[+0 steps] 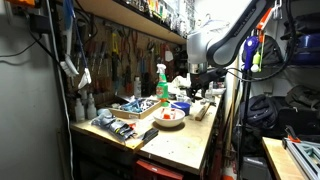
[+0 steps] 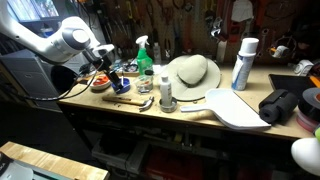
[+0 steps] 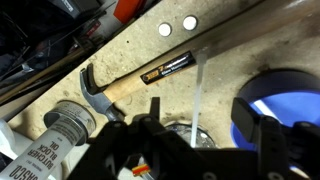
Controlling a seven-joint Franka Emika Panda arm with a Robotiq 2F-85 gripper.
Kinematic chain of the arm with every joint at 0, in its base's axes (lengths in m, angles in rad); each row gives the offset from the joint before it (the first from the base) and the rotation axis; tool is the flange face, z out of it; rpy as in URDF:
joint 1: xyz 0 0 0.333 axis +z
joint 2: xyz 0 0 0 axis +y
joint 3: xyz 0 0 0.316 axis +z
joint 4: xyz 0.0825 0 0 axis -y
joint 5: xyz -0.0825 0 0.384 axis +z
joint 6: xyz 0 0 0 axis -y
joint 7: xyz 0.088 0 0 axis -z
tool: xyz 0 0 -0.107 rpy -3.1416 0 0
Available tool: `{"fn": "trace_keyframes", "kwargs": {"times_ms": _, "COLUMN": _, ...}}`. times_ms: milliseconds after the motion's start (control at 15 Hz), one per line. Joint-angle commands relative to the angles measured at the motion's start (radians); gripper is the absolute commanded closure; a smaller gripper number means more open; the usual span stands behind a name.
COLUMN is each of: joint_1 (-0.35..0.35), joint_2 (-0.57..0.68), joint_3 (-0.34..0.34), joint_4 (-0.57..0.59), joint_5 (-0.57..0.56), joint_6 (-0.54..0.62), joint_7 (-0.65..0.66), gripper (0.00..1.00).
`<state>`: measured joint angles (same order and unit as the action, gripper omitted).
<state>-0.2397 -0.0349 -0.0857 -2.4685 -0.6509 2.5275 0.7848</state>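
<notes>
My gripper (image 3: pixel 205 128) is open and empty, with its two black fingers spread wide. Between them a thin white stick (image 3: pixel 198 85) stands out of a round shiny container (image 3: pixel 192 137) right below the jaws. A blue bowl (image 3: pixel 285 100) lies just beside one finger. A hammer (image 3: pixel 140 88) with a wooden handle lies on the bench beyond the stick, and a labelled can (image 3: pixel 65 125) stands by the other finger. In both exterior views the gripper (image 1: pixel 200 88) (image 2: pixel 106 62) hovers low over the cluttered bench end, near a red and white bowl (image 1: pixel 172 118).
A green spray bottle (image 2: pixel 143 55), a straw hat (image 2: pixel 193 72), a white spray can (image 2: pixel 243 62), a small jar (image 2: pixel 166 93), a white dustpan (image 2: pixel 238 110) and a black bag (image 2: pixel 283 105) crowd the wooden bench. A tool tray (image 1: pixel 133 105) and a tool wall stand behind.
</notes>
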Motion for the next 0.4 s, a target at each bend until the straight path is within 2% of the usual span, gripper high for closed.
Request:
{"fn": "trace_keyframes", "kwargs": {"times_ms": 0, "joint_1": 0.049, "joint_2": -0.202, "joint_3": -0.002, "joint_4": -0.130, "joint_5": 0.026, "joint_6": 0.057, "joint_7": -0.052, "gripper": 0.00}}
{"fn": "trace_keyframes", "kwargs": {"times_ms": 200, "joint_1": 0.069, "joint_2": -0.357, "joint_3": 0.015, "joint_4": -0.211, "joint_5": 0.080, "joint_6": 0.154, "joint_7": -0.104, "gripper": 0.00}}
{"fn": "trace_keyframes", "kwargs": {"times_ms": 333, "joint_1": 0.100, "joint_2": -0.470, "joint_3": 0.034, "joint_4": -0.274, "joint_5": 0.185, "joint_6": 0.203, "joint_7": -0.176, "gripper": 0.00}}
